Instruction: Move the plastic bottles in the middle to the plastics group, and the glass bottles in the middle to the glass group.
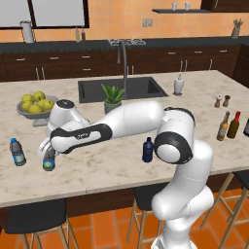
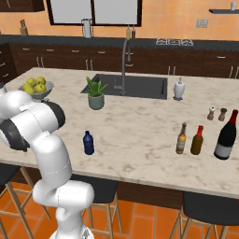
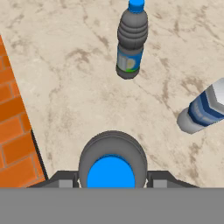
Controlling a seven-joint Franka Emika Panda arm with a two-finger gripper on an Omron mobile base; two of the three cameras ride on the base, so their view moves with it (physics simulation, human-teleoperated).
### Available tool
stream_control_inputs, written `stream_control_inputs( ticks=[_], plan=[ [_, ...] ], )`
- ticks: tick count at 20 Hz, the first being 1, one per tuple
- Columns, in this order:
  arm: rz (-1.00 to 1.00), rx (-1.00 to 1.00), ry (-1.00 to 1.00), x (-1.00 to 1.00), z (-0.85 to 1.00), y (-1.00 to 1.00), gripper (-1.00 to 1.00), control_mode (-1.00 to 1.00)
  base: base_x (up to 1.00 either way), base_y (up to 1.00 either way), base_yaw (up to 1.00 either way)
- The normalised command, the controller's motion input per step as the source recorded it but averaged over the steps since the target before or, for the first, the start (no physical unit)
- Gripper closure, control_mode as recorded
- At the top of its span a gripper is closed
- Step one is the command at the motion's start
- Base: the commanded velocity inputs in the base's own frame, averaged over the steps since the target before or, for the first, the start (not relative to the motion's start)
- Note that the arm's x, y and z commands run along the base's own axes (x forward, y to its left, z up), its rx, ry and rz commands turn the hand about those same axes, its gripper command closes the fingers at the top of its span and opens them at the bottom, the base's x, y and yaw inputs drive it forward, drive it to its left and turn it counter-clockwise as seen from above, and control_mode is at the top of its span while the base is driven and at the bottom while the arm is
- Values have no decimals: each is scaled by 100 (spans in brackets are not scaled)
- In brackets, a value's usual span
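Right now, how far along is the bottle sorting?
Done: the amber bottle stands beside the red-necked one. In hand: the hand grips a grey, blue-capped bottle near the plastics bottle. Left: the navy bottle mid-counter.

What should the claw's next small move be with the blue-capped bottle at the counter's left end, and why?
Probably ease straight down, then release. The claw seems closed around the grey bottle, upright, beside the plastics group's standing bottle, so it is already where it belongs. Whether its base touches the counter cannot be told, so opening now might drop or tip it.
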Motion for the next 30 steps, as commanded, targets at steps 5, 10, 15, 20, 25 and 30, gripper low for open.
stream_control_inputs(
  ticks=[5,10,15,20,25,30],
  plan=[
    [-5,-2,0,35,0,13,100,-100,0,0,0],
    [-2,-1,0,29,0,3,100,-100,0,0,0],
    [0,0,0,16,0,17,100,-100,0,0,0],
    [0,0,0,10,-17,11,100,-100,0,0,0],
    [0,0,1,11,-57,5,100,-100,0,0,0],
    [0,0,0,3,-46,1,100,-100,0,0,0]
  ],
)
